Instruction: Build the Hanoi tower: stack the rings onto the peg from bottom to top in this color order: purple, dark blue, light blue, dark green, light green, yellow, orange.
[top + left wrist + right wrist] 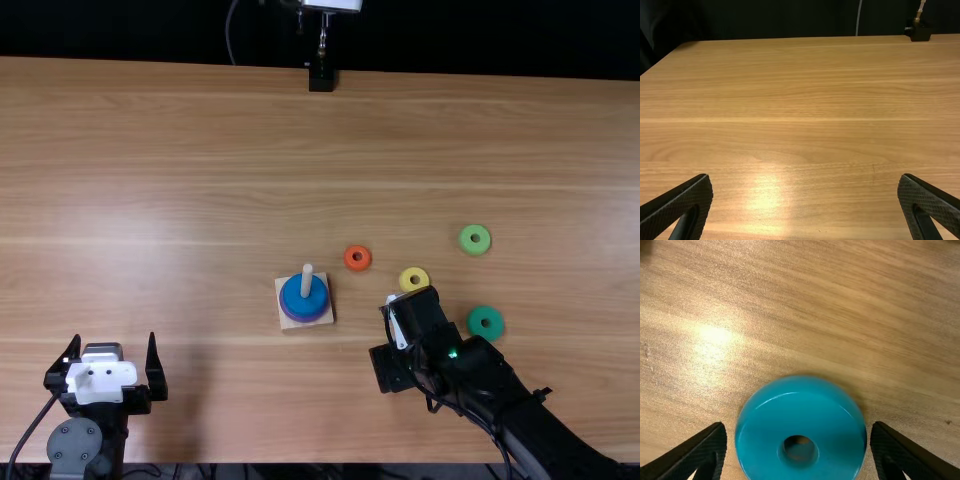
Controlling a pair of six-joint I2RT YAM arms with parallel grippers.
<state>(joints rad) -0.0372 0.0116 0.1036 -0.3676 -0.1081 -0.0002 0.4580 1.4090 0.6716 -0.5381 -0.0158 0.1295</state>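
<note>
Next for the peg: light blue ring sits between gripping fingers

Leftmost, the left gripper [114,340] stands wide open and empty above the table. To its right, the square wooden base [329,317] carries the peg [307,282], with 2 rings threaded on it: the purple ring [305,318] underneath, the dark blue ring [293,297] on top. Just beside it lies the orange ring [357,269].

Farther right, the right gripper [799,424] has its 2 fingers closed on the light blue ring [800,410], which lies flat on the table with its hole upward. This piece looks light, stiff and glossy; it should bear a firm squeeze, but its curved wall could slip if pinched off-centre. Best hold: across the full width, pads low on opposite sides, hole left free for the peg.

Beyond are the yellow ring [404,279], then the light green ring [465,241], and the dark green ring [474,323], rightmost; these 3 should handle alike.
</note>
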